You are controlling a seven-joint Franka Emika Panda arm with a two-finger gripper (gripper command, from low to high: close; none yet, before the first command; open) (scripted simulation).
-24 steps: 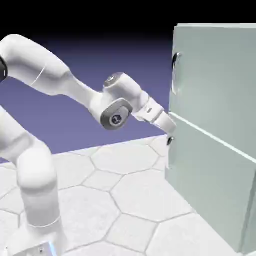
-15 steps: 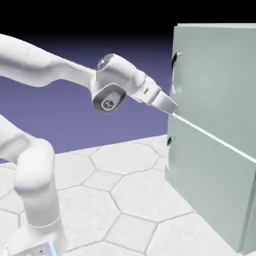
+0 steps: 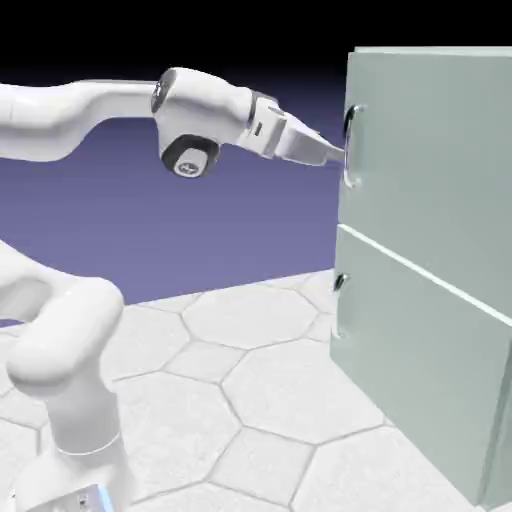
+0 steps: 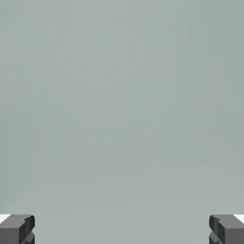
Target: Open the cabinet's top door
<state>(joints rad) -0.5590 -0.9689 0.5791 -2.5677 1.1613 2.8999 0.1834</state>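
Observation:
The pale grey-green cabinet [image 3: 430, 280] fills the exterior view's right side. Its top door [image 3: 440, 160] is flush and carries a vertical silver bar handle [image 3: 349, 146] near its left edge. My gripper [image 3: 340, 153] reaches from the left at the handle's height, its tip right at the bar. In the hand view the flat door panel [image 4: 122, 105] fills the picture and the handle does not show. My gripper [image 4: 122, 231] is open there, the two grey fingertips [image 4: 16, 229] far apart at the bottom corners with nothing between them.
The lower door [image 3: 420, 340] sits under the seam, with a small handle [image 3: 340, 283] at its upper left. A white hexagon-tiled floor [image 3: 250, 400] spreads before the cabinet. The arm's lower link [image 3: 75, 370] rises at the lower left.
The hand has risen from the seam between the two doors up to the long handle's height. The arm's upper links have straightened toward the cabinet. The doors have not moved.

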